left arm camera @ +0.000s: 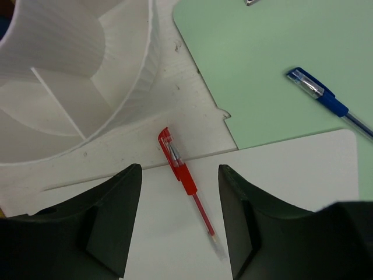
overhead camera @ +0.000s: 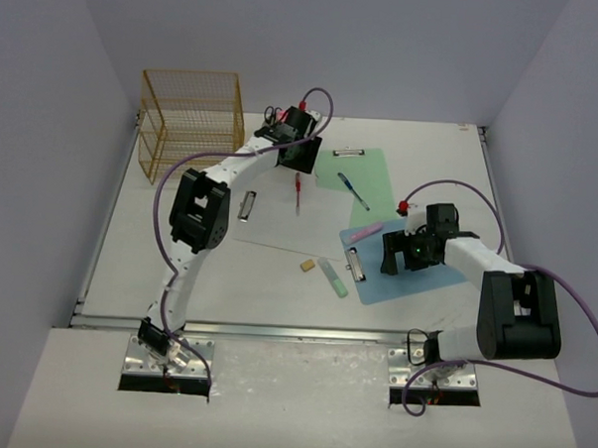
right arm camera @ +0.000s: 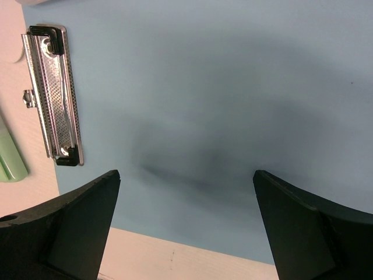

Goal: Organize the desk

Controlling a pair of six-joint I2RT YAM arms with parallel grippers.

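Note:
The desk [overhead camera: 178, 268] is a white tabletop strewn with stationery. My left gripper [overhead camera: 300, 166] hovers at the back centre, open. A red pen [left arm camera: 183, 175] lies flat below it, between the two fingers [left arm camera: 116, 204] and touching neither. The pen rests half on a white clipboard [left arm camera: 291, 175], beside a white round organizer [left arm camera: 70, 76]. My right gripper [right arm camera: 186, 175] stands wide open above a blue clipboard [right arm camera: 204, 87] with nothing between its fingers. Its metal clip [right arm camera: 52, 93] is to the left.
A yellow wire basket [overhead camera: 189, 120] stands at the back left. A green clipboard [overhead camera: 356, 177] carries a blue pen [overhead camera: 353, 190]. A pink highlighter [overhead camera: 366, 230], a green highlighter [overhead camera: 331, 277] and a tan eraser [overhead camera: 307, 266] lie near the blue clipboard [overhead camera: 416, 279].

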